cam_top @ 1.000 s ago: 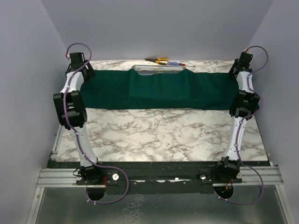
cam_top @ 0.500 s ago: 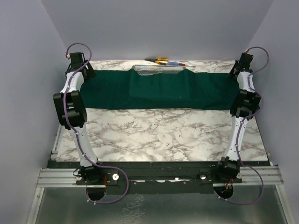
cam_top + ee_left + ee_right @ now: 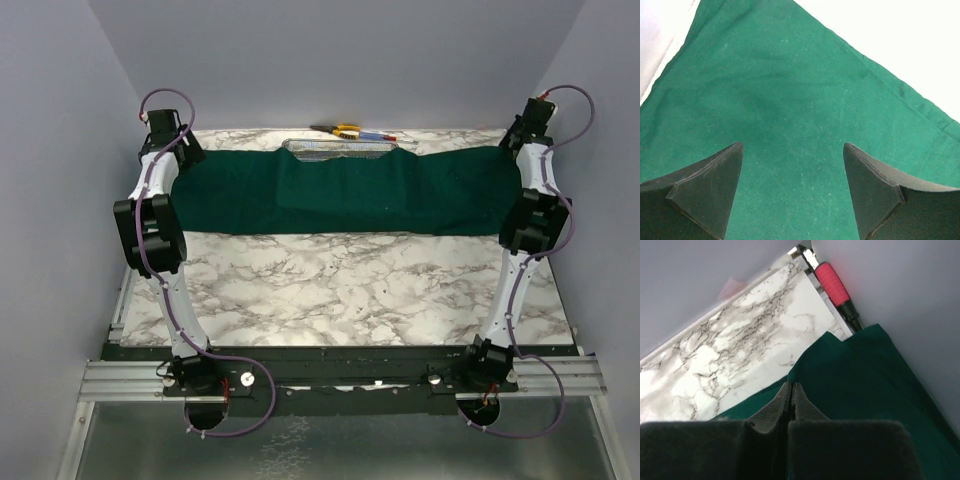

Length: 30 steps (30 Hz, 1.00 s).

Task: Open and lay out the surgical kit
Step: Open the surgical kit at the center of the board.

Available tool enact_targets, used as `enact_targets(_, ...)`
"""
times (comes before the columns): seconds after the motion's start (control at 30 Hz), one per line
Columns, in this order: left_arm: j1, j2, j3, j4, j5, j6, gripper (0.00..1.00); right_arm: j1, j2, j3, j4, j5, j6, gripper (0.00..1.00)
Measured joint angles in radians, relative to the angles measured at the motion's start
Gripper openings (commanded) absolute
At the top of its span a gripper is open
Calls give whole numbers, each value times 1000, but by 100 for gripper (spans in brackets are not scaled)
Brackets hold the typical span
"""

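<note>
Both ends of the dark green cloth wrap, spread along the far tabletop and partly over the wire-mesh tray, have your jaws at them: left jaws wide apart above it, right jaws pinched together on its corner.

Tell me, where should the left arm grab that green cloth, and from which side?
Probably the hemmed edge by its left corner, coming from straight above. The green cloth lies flat there, so only an edge gives the open left fingers something to pinch; right now they hang over plain flat fabric.
</note>
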Motion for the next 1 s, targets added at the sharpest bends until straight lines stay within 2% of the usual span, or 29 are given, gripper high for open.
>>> enact_targets(0.23,0,0,21,0,14,-5,82,0,-93,-126,-50,23,74,1)
enact_targets(0.7,0,5,23,1,47,-10,83,0,-269,-374,-305,44,267,1)
enact_targets(1.0,0,5,23,16,69,-25,83,5,-405,-590,-434,42,366,1)
